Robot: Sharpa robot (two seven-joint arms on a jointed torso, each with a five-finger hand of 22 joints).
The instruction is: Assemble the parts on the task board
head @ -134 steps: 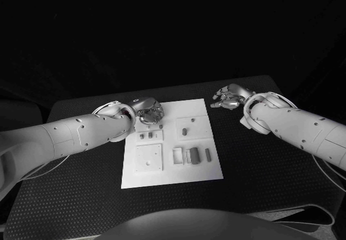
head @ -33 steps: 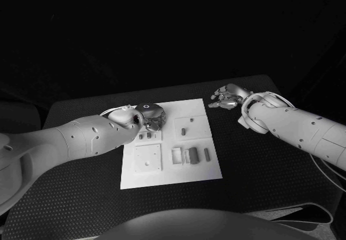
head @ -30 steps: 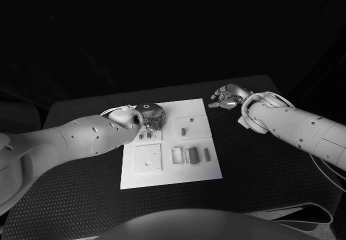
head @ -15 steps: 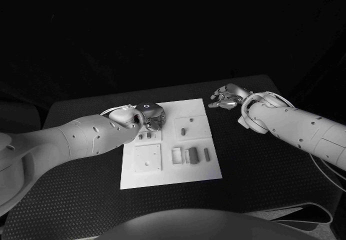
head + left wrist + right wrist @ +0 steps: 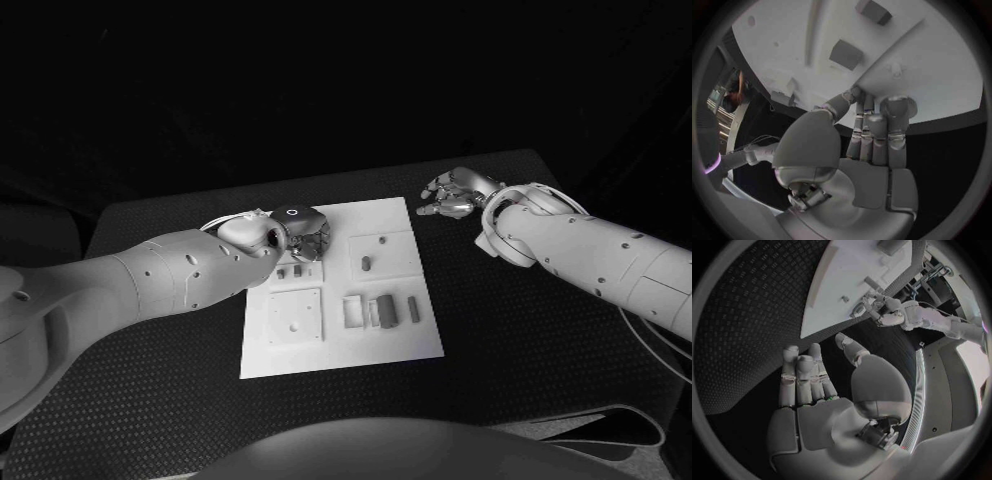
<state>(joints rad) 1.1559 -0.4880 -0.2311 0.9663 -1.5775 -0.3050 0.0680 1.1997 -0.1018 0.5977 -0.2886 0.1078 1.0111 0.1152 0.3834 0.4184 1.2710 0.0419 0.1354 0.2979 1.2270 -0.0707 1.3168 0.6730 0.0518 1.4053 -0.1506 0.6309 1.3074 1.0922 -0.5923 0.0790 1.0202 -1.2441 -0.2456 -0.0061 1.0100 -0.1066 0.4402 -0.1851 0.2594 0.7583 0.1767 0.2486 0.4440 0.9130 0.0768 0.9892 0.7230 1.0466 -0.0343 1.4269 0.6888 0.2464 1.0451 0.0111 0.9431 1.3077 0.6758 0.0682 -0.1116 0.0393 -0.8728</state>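
Desk: black desk (image 5: pixel 173 330) carrying white task board (image 5: pixel 411 345) at frame centre.
Left robot hand (image 5: pixel 300 232): over board's upper-left corner; whether anything is pinched, cannot tell.
Right robot hand (image 5: pixel 456 195): off board, upper right, loosely curled, empty.
Parts (image 5: pixel 382 311): lower-centre recesses.
Advice: settle fingertips slowly.

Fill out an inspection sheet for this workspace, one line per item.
Surface: black textured table, bare round the board.
Job's things: white task board in the middle; small grey parts lie on it, along with recessed plates.
Clutter: nothing seen.
Hands: left hand over the board's far left corner, fingertips well inside the board's edge, nothing seen in its grip. Right hand off the board's far right corner, fingers apart, holding nothing.
Cables: thin cable beside the right arm.
Surroundings: dark, a person and equipment seen beyond the table.
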